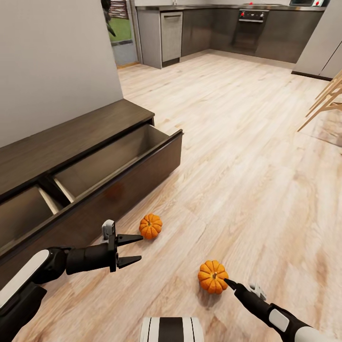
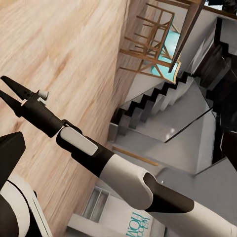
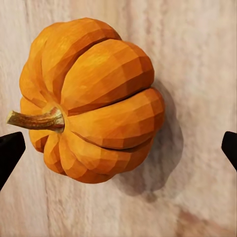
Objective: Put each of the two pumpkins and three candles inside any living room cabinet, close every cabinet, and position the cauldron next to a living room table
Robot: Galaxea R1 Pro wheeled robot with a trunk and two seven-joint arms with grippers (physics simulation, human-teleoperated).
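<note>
Pumpkins both on the floor, lower centre: one (image 1: 213,276) at your right gripper (image 1: 231,283), jaws wide and empty; other (image 1: 150,226) just beyond your left gripper (image 1: 135,249), open, empty. Cabinet (image 1: 95,180) drawer open at left.

Both arms share one scheme: glossy white shell segments alternating with matte black joints and cuffs. The left arm (image 1: 33,275) shows a rounded white forearm shell running into a black cylindrical wrist, with a small pale grey block mounted on top just behind the left gripper (image 1: 129,250), whose two fingers are slim, black and tapered to points. The right arm (image 2: 118,170) has a bulbous white elbow cover, a dark sleeve and a small white oval plate near the wrist (a pale stub sits beside its black fingers). At the near edge, the trunk (image 1: 171,329) appears as a white block with black vertical bands.
</note>
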